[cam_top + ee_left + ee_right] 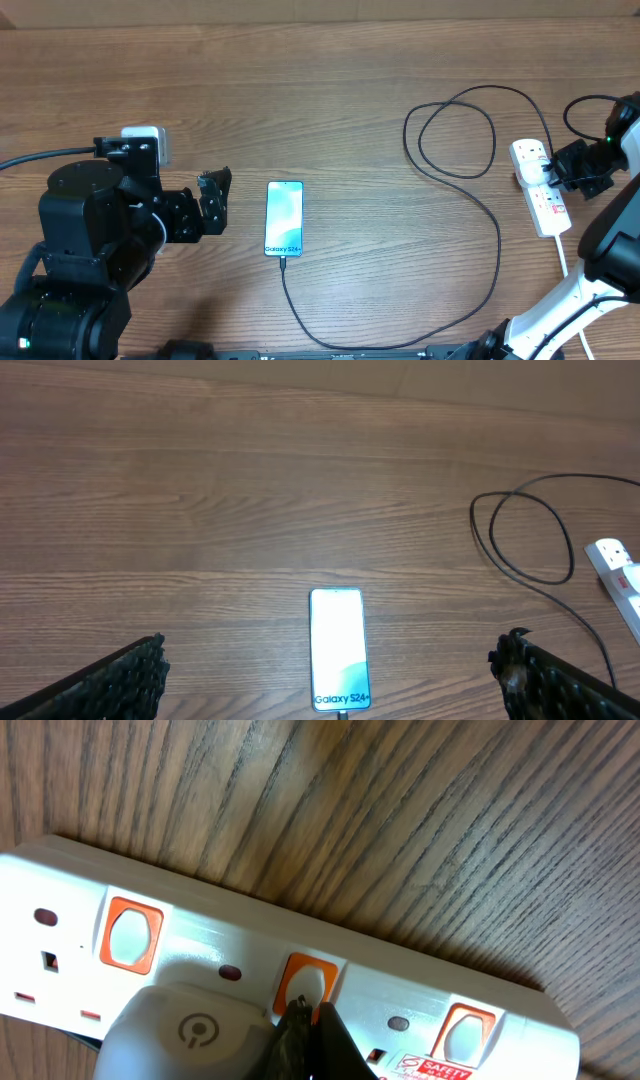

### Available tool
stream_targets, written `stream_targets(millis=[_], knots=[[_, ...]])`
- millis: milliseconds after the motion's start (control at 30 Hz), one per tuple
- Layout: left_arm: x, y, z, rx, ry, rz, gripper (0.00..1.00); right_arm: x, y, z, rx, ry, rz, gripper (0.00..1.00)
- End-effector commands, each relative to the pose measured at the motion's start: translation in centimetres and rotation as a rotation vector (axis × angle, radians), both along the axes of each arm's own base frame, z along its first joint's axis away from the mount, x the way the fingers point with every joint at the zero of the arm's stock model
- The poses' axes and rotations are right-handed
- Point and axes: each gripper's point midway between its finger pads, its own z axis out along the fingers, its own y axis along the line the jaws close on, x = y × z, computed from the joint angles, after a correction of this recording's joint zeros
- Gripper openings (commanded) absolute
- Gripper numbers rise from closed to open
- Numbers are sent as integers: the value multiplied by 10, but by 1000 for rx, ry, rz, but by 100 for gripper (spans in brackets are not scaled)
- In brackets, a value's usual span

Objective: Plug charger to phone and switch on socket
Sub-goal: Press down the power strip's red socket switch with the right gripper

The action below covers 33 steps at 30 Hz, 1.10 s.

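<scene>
White socket (215, 930) with orange rocker switches lies crosswise under the right gripper (303, 1025). Its fingers are pinched together holding nothing, with the tip right on the middle switch (305, 982) beside a white plug (185, 1030), so I'd guess one straight push does it. The only writing there is "SAFETY" on a red label (440, 1068). The phone (284, 218), reading "Galaxy S24+", lies just ahead of the wide-spread, empty left gripper (218, 200), and the charger (497, 240) looks plugged into its lettered end.
</scene>
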Motion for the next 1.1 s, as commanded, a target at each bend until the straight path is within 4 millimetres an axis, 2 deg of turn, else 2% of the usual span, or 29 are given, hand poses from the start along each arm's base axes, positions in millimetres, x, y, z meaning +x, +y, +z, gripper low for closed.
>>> stream_targets(millis=[0, 200, 500, 733, 800, 933, 1067], knots=[[-1, 0, 4, 0, -15, 4, 100, 7, 10, -3, 36, -21, 8, 4], [-1, 0, 4, -1, -15, 5, 100, 11, 13, -6, 29, -31, 17, 4], [-1, 0, 4, -1, -15, 4, 100, -7, 25, -22, 60, 24, 12, 4], [-1, 0, 4, -3, -14, 2, 99, -11, 23, -16, 54, 45, 13, 4], [-1, 0, 4, -3, -14, 2, 100, -14, 20, -7, 31, 53, 5, 4], [-1, 0, 5, -3, -16, 2, 100, -16, 16, 31, -23, -6, -7, 4], [-1, 0, 4, -3, -16, 2, 100, -20, 19, 89, -93, -125, -1, 4]])
